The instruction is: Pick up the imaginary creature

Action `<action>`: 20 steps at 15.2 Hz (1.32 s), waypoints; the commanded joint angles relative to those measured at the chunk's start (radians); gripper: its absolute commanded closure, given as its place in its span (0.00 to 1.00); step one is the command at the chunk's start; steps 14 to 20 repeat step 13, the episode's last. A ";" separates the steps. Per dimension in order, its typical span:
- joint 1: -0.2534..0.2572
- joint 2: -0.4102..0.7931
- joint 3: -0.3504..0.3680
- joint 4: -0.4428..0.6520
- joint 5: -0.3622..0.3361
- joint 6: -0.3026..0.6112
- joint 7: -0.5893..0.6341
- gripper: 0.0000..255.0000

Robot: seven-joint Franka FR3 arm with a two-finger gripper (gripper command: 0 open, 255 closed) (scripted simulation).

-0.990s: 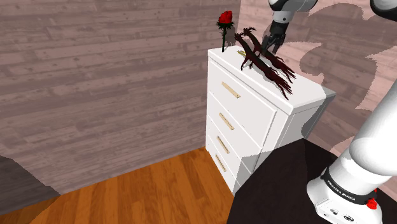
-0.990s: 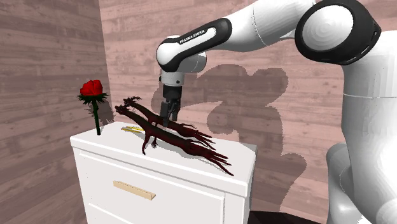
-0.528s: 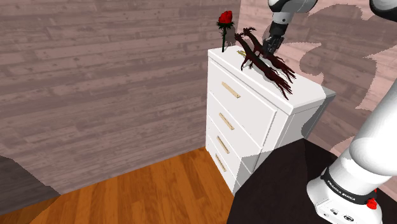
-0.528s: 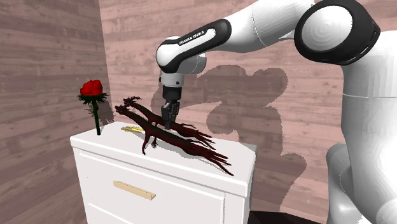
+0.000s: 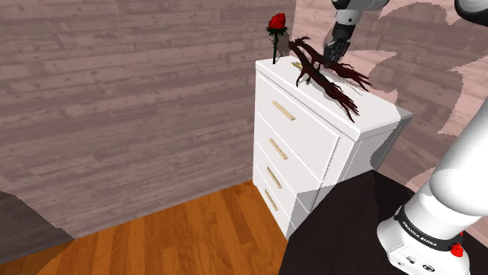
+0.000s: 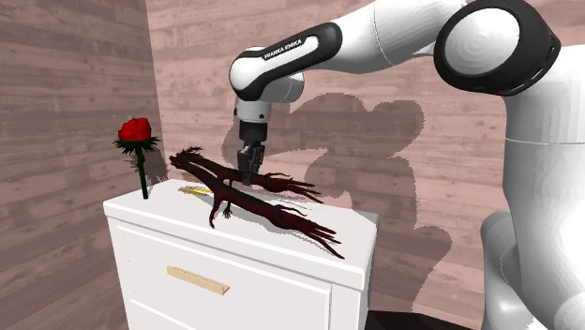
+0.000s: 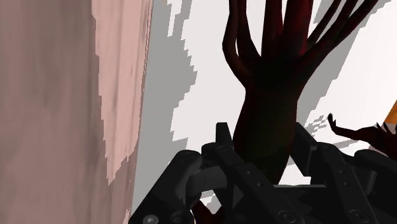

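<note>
One grasp | black two-finger gripper (image 6: 247,178) pinches the dark red, branching dragon-like creature (image 6: 272,202) mid-body above the white chest of drawers (image 6: 281,251) | tail at five o'clock looks low on the top | raise straight and slowly, mind tipping | red rose (image 6: 137,131) upright at nine o'clock, thin yellow stick (image 6: 195,190) underneath: clear both

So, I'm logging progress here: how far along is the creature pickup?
Done: the gripper is shut on the body of the dark red creature. In hand: the lift. Its head end looks raised off the white dresser, while the tail tips seem to touch the top. Left: raising it fully clear.
</note>
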 commanded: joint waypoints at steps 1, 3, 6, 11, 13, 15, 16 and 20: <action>0.001 -0.006 0.000 0.021 -0.003 -0.025 0.004 1.00; 0.000 -0.006 -0.001 0.046 -0.004 -0.052 0.006 1.00; -0.001 -0.006 -0.001 0.087 -0.005 -0.092 0.009 1.00; -0.004 0.000 -0.003 0.162 -0.004 -0.161 0.013 1.00; -0.004 0.001 -0.003 0.165 -0.004 -0.163 0.013 1.00; -0.004 0.001 -0.003 0.165 -0.004 -0.163 0.013 1.00; -0.004 0.001 -0.003 0.165 -0.004 -0.163 0.013 1.00; -0.004 0.001 -0.003 0.165 -0.004 -0.163 0.013 1.00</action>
